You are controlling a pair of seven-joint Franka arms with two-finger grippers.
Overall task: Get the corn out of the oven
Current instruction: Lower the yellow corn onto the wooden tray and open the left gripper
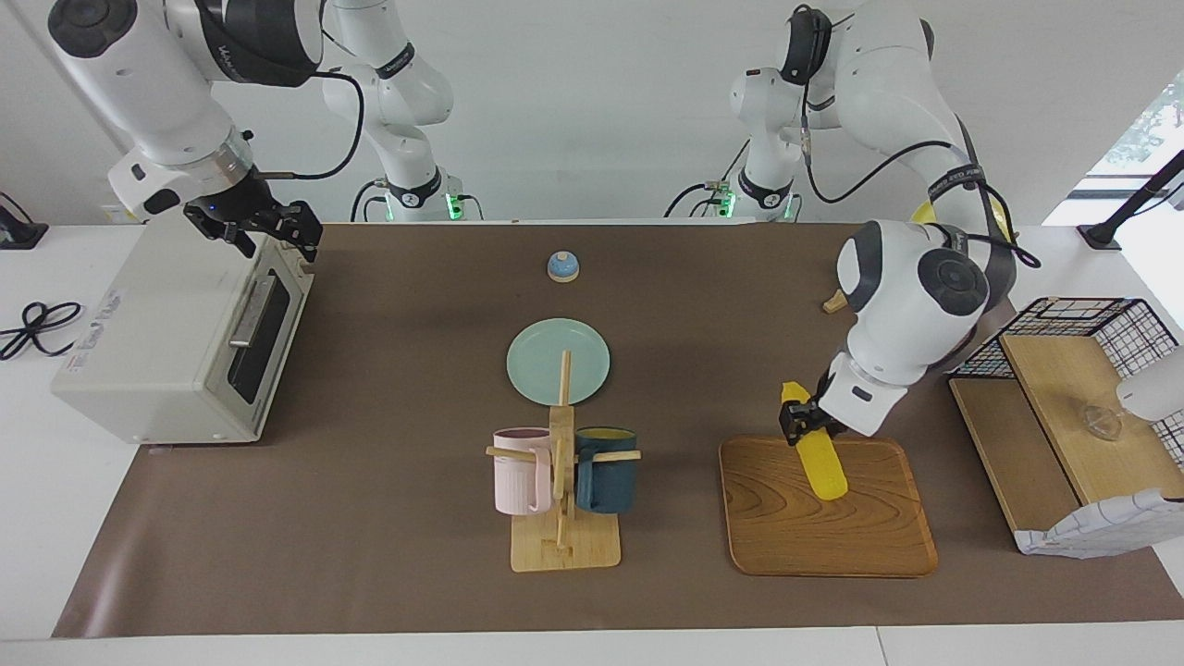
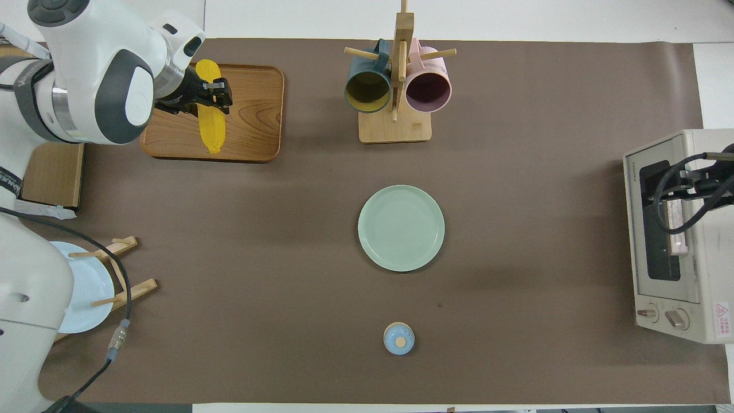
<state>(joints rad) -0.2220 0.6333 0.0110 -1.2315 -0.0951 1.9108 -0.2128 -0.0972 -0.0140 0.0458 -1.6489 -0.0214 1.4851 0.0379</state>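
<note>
The corn [image 1: 818, 457] is gripped over the wooden tray [image 1: 826, 546] by the left gripper [image 1: 803, 422], while the right gripper [image 1: 268, 225] is held open above the oven [image 1: 166, 347], whose lettering cannot be read

Grained wooden tray [image 1: 826, 518] (smooth, satiny) on matt brown table cover [image 1: 388, 518].

One camera sits high across the table [image 1: 370, 555], facing the robots at its 12 o'clock; the other hangs above the middle of the table, looking straight down. Both stand well back and share the whole mat, half a turn apart: the oven [image 1: 176, 342] lies at 9 o'clock in one, 3 o'clock [image 2: 676, 241] in the other.
</note>
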